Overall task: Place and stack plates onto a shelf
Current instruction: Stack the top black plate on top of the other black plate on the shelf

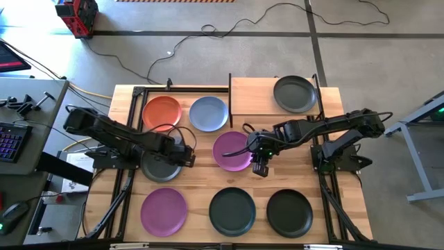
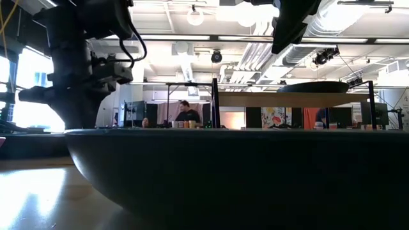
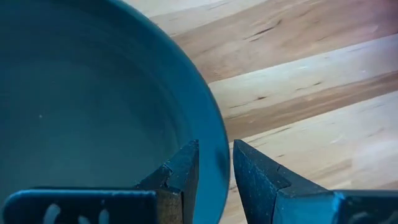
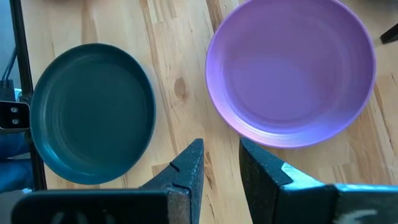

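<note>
My left gripper is part open around the right rim of a dark grey plate on the table's left half. My right gripper hangs above bare wood just right of a purple plate, its fingers nearly together and empty. One dark plate lies on the light-wood shelf at the far right. The orange plate and the pale blue plate lie at the far side. A second purple plate and two dark plates lie along the near edge. My left gripper has the dark plate's rim between its two fingers, one finger inside the plate and one outside it. The fingers come down from above at the plate's right side. I cannot tell whether the plate is lifted off the table.
Thin dark posts stand at the shelf's corners. In the low view a dark plate fills the foreground and the shelf board stands behind it. A person shows far off in the room. Bare wood lies between the plates.
</note>
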Robot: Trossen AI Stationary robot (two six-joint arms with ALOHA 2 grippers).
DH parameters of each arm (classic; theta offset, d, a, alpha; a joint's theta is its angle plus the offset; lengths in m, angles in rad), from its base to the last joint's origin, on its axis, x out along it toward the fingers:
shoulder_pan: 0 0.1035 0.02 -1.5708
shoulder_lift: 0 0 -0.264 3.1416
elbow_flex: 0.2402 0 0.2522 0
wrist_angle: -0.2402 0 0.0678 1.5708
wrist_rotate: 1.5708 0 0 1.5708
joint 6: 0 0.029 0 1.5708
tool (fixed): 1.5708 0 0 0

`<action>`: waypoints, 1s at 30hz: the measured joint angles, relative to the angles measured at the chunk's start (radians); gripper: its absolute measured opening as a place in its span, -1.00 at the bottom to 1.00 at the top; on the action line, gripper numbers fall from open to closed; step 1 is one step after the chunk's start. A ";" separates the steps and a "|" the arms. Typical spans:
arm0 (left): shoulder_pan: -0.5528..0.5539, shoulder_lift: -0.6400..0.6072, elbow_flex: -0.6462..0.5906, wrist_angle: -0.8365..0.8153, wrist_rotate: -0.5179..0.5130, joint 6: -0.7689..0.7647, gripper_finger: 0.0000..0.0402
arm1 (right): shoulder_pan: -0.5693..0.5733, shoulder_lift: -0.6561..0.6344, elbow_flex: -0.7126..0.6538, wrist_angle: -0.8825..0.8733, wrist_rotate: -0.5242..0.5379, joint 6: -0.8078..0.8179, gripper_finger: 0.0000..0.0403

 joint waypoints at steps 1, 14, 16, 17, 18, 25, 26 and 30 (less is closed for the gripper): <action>0.000 0.007 0.000 0.005 0.003 0.000 -0.56 | 0.000 0.000 0.000 0.000 0.000 0.001 -0.60; 0.000 0.086 0.001 0.044 0.034 0.001 -0.56 | 0.000 0.000 0.000 0.000 0.000 0.000 -0.60; 0.000 0.088 0.001 0.044 0.034 0.001 -0.56 | 0.000 0.000 0.000 0.000 0.000 0.000 -0.60; 0.000 0.088 0.001 0.043 0.034 0.001 -0.56 | 0.000 0.000 0.000 0.000 0.000 0.000 -0.60; 0.000 0.088 0.001 0.043 0.034 0.001 -0.56 | 0.000 0.000 0.000 0.000 0.000 0.001 -0.60; -0.007 0.088 0.001 0.043 0.032 0.001 -0.56 | 0.000 0.000 0.000 0.000 0.000 0.000 -0.60; -0.011 0.088 0.001 0.042 0.032 0.004 -0.56 | 0.000 0.000 0.000 0.000 0.000 0.000 -0.60; -0.026 0.088 0.001 0.041 0.032 0.010 -0.56 | 0.000 0.000 0.000 0.000 0.000 0.001 -0.60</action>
